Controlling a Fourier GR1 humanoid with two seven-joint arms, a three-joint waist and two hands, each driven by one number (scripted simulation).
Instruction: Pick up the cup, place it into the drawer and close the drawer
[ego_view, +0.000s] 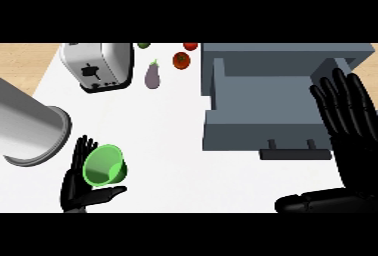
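A green cup (105, 166) lies tilted at the near left of the white counter (170, 130), its open mouth facing up and leftward, cradled against the robot's left hand (80, 187), whose fingers rise behind it and thumb curls under it. The open grey drawer (266, 112), nothing visible inside, sits well apart to the far right. The right hand (347, 115) rests open, fingers straight, beside the drawer's right edge
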